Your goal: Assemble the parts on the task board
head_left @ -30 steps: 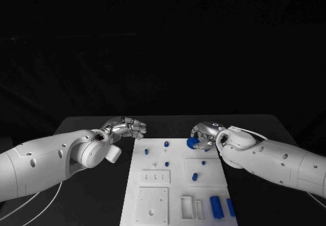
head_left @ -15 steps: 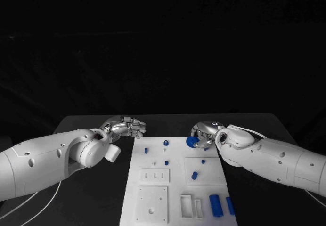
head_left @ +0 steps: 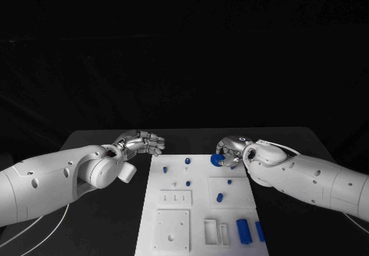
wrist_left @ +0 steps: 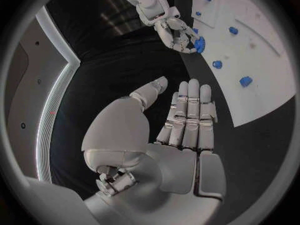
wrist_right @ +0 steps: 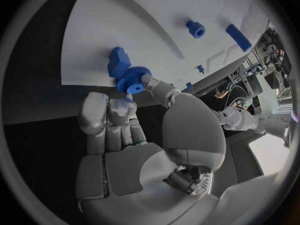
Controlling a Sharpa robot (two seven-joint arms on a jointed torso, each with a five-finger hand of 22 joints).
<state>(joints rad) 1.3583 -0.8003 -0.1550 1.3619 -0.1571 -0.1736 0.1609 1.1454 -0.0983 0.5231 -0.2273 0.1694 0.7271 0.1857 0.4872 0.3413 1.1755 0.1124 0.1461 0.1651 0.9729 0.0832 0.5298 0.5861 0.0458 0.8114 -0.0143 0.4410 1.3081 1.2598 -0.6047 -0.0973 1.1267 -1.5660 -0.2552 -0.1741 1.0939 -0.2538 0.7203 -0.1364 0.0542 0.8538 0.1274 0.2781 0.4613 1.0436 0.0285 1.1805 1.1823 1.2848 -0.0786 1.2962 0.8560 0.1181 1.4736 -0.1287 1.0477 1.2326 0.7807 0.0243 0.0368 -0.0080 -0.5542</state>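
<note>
While my left hand [head_left: 142, 145] waits off the white board's [head_left: 173, 224] far left corner, fingers straight, side by side and holding nothing in its wrist view, the work sits with the other arm. Moving across, loose blue pegs [head_left: 187, 160] stand on the board's far half, a blue block [head_left: 243, 231] lies near its front right corner, and my right hand [head_left: 231, 151] hangs over the far right edge with a blue gear [wrist_right: 132, 80] pinched at its fingertips [wrist_right: 147, 80]. From the wrist camera the gear sits just beside a blue piece [wrist_right: 119, 61] on the board; I cannot tell whether they touch.

My worry is the grip: it is only a fingertip pinch, so a tilt or nudge against that piece could twist the gear loose and roll it onto the black table [head_left: 92, 141]. Beyond the table, I see only darkness.
</note>
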